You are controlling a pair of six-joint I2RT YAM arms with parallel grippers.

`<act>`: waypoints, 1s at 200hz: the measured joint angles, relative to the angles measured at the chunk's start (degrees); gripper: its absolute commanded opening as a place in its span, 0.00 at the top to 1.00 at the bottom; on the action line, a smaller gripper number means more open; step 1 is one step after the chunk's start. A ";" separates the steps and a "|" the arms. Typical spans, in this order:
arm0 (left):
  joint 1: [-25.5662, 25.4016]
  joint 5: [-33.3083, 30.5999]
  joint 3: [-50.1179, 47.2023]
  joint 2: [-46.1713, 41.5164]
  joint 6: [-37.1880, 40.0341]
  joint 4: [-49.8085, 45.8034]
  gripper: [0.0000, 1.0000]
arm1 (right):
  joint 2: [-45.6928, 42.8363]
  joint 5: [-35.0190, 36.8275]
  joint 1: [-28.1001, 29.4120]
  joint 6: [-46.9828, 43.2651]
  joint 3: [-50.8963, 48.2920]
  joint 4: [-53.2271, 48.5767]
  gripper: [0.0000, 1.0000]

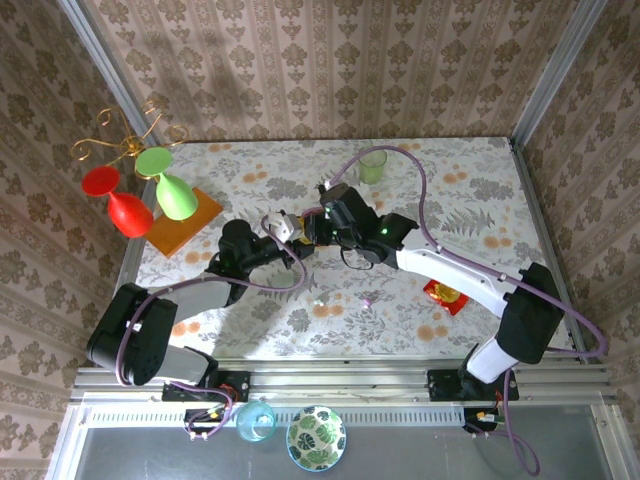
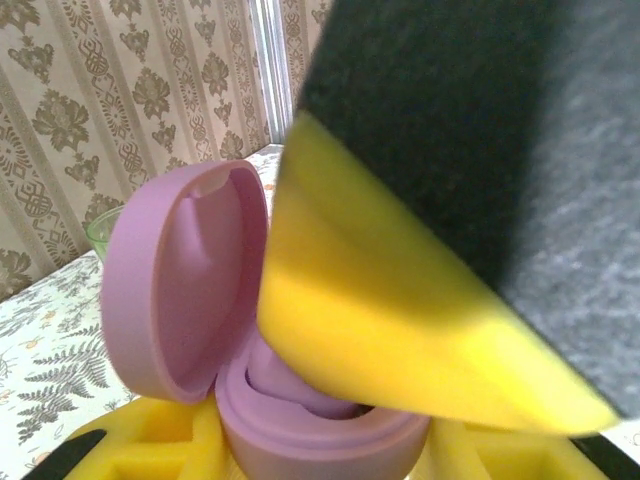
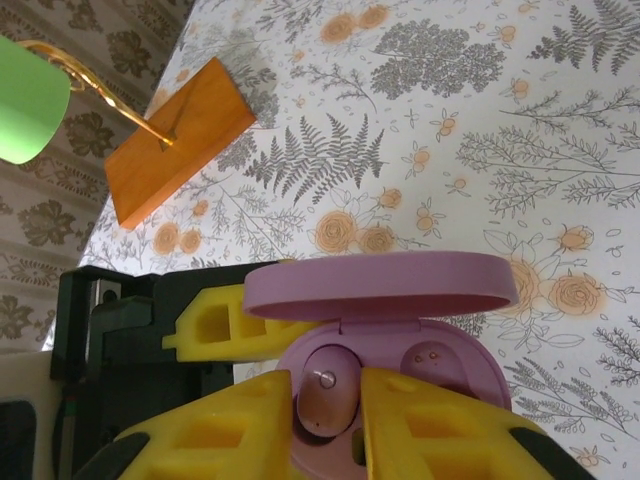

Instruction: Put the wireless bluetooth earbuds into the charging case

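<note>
Right gripper (image 3: 328, 388) slightly parted astride earbud (image 3: 320, 405) in case (image 3: 380, 285); left gripper (image 2: 320, 455) clamps case

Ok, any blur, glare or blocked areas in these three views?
Top external: even light, sharp, soft shadows on the table. Left wrist: the case is in focus, but the right arm's jaw is a blurred mass covering the right half. Right wrist: case and earbud crisp; the green glass at the corner is soft. No glare.

The right tool's (image 3: 328, 390) yellow fingers (image 3: 440, 430) cover the purple case's (image 3: 400, 285) front, cut off at the frame's bottom. In the left wrist view one blurred finger hides much of the inside of its base.
</note>
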 measured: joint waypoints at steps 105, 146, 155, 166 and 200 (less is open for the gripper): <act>0.13 -0.02 0.00 -0.26 0.00 0.33 0.77 | -16.63 -0.39 -3.67 -1.77 -17.46 6.73 0.48; 0.46 0.02 -0.07 -2.32 0.02 -0.42 0.77 | -24.76 -4.09 -10.71 -1.64 -29.90 8.76 0.46; 0.44 0.04 -0.07 -2.67 0.02 -0.61 0.77 | -25.05 -6.78 -12.92 -1.20 -32.68 9.46 0.46; 0.44 0.09 -0.07 -2.95 0.02 -0.81 0.77 | -25.05 -9.86 -15.08 -0.92 -35.85 10.10 0.45; 0.44 0.50 -0.07 -3.41 0.02 -1.42 0.77 | -23.47 -17.68 -16.81 0.13 -42.49 11.17 0.48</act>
